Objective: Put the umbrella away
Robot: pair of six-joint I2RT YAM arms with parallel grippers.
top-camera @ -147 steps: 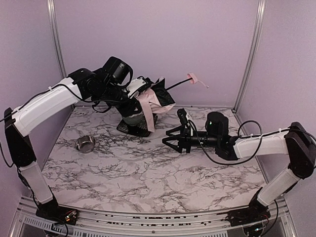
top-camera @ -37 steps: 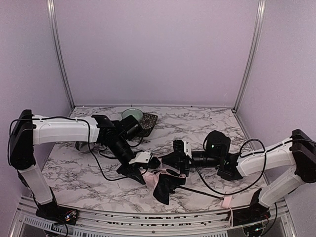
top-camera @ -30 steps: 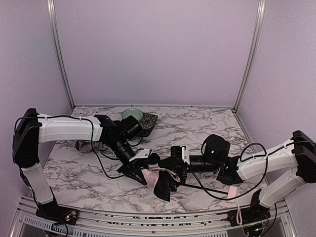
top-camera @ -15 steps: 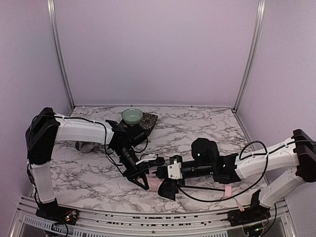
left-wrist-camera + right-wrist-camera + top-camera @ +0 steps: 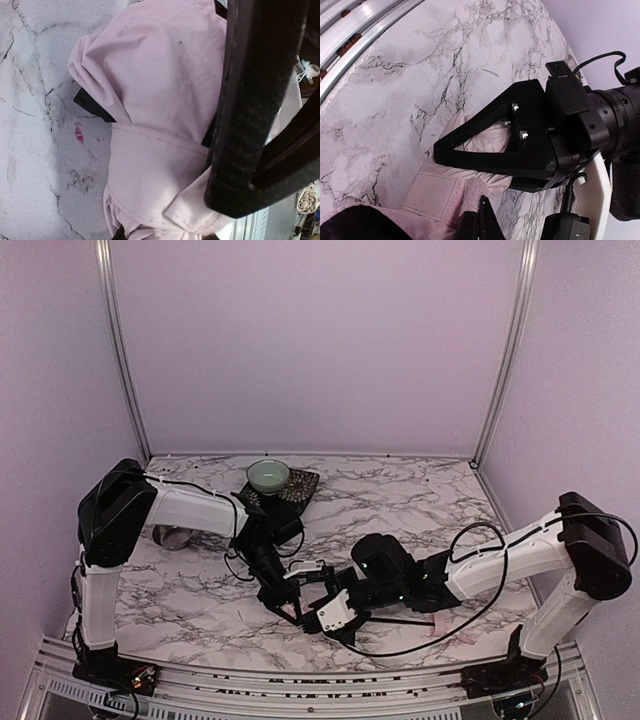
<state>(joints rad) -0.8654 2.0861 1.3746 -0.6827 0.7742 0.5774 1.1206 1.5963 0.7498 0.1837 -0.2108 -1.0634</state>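
The umbrella (image 5: 150, 100) lies bundled on the marble table near the front centre, pale pink fabric with black lining at its edges. My left gripper (image 5: 290, 607) is shut on the bundle, one black finger (image 5: 250, 125) lying across the fabric. My right gripper (image 5: 484, 212) is shut, its tips against the pink closure strap (image 5: 440, 197); whether it pinches the strap is hidden. In the top view the right gripper (image 5: 337, 616) sits right beside the left one. The thin black shaft (image 5: 400, 621) runs right to the pink handle (image 5: 438, 630).
A pale green bowl (image 5: 267, 476) sits on a dark mat (image 5: 300, 487) at the back centre. A small metal cup (image 5: 170, 537) stands behind the left arm. The table's metal front rail (image 5: 350, 30) runs close by. A black cable (image 5: 470, 570) loops along the right arm.
Both grippers and the umbrella bundle have come down and forward to the table front. The handle followed. Several seconds ago the umbrella was held up at the back.
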